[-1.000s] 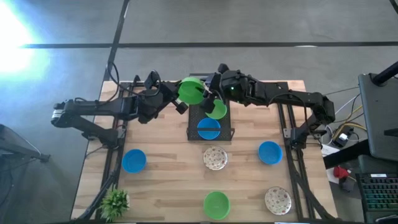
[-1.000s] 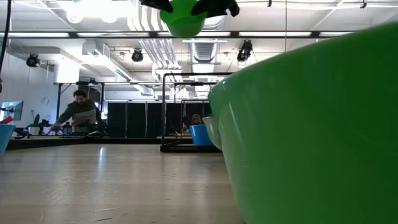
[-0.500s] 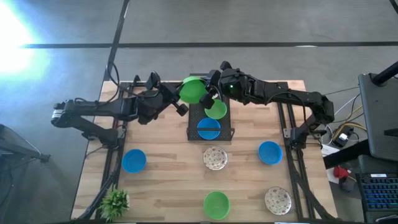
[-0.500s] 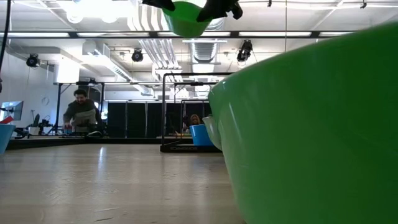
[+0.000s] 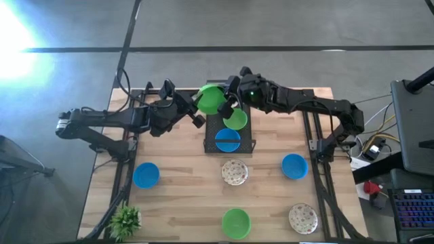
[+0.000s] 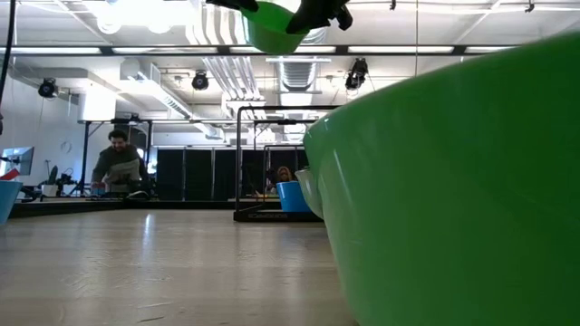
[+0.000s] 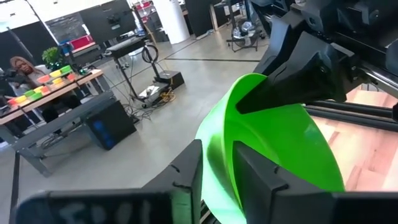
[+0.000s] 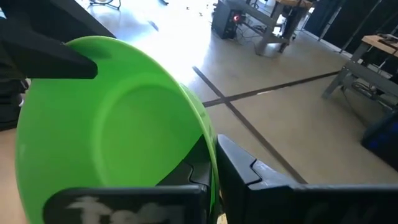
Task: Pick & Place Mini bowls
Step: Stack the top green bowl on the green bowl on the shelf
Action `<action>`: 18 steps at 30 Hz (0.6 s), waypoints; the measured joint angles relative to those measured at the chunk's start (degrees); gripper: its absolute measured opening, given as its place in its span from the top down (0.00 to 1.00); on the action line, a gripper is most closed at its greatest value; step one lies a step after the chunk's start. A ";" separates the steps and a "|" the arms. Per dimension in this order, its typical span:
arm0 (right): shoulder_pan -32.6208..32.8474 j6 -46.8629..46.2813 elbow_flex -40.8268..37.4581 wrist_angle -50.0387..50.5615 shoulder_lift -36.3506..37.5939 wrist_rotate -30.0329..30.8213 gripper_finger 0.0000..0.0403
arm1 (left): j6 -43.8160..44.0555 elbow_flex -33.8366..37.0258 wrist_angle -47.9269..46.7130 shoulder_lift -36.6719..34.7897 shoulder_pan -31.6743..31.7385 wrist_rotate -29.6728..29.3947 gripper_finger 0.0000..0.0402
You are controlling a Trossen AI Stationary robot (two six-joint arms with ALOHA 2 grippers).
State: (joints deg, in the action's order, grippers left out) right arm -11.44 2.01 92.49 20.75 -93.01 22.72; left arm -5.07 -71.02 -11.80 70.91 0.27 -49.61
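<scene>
A green mini bowl [image 5: 211, 99] hangs in the air above the far edge of the bench [image 5: 183, 183], pinched on one side of its rim by the right tool: the left tool [image 5: 194, 106] is opening around the other. Just beside it, a second green bowl [image 5: 235, 119] and a blue bowl [image 5: 228, 139] sit in a black tray [image 5: 210, 144]. Spread on the bench are two blue bowls [image 5: 146, 175], two floral white bowls [image 5: 234, 172] and a green bowl [image 5: 236, 222]
</scene>
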 joint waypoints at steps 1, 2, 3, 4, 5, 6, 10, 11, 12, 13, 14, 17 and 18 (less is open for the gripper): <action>-0.38 -0.01 0.00 0.23 0.00 -0.04 0.97 | 0.36 0.00 -0.12 0.00 0.02 -0.05 0.77; -0.94 -0.15 0.00 0.56 0.00 -0.05 0.97 | 0.70 0.00 -0.26 0.00 0.02 -0.17 0.76; -1.47 -0.47 0.00 1.04 0.00 -0.07 0.97 | 0.89 0.00 -0.28 0.00 0.00 -0.28 0.75; -2.13 -1.01 0.00 1.75 0.00 -0.07 0.97 | 0.91 0.00 -0.59 0.00 -0.02 -0.48 0.74; -2.83 -1.62 0.00 2.60 0.02 -0.01 0.98 | 0.95 0.00 -1.18 -0.02 -0.04 -0.78 0.73; -3.55 -1.86 0.00 3.52 0.04 -0.02 0.98 | 0.98 0.00 -1.69 -0.02 -0.02 -1.45 0.72; -6.77 -3.95 0.02 7.22 0.13 -0.94 0.98 | 2.24 0.00 -3.02 -0.04 0.00 -1.46 0.72; -7.69 -4.87 0.02 8.33 0.13 -1.50 0.98 | 2.48 0.00 -3.14 -0.04 -0.02 -1.35 0.72; -8.70 -5.79 0.02 9.96 0.13 -2.43 0.98 | 2.61 0.01 -3.38 -0.04 -0.02 -1.30 0.72; -9.77 -6.89 0.02 11.54 0.13 -3.61 0.98 | 2.64 0.00 -3.50 -0.04 -0.02 -1.26 0.72; -10.84 -8.03 0.02 13.07 0.13 -4.78 0.98 | 2.66 0.00 -3.62 -0.04 -0.02 -1.20 0.72; -13.88 -10.71 0.04 18.07 -0.23 -8.53 0.98 | 3.28 0.00 -3.86 -0.04 -0.02 -0.84 0.72; -14.89 -11.37 0.07 19.70 -0.59 -9.85 0.98 | 3.60 0.01 -3.85 -0.04 -0.02 -0.84 0.72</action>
State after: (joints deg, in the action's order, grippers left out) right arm -26.33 -9.36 92.55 40.45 -93.61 12.87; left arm -1.47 -71.01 -15.65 70.87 0.25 -50.45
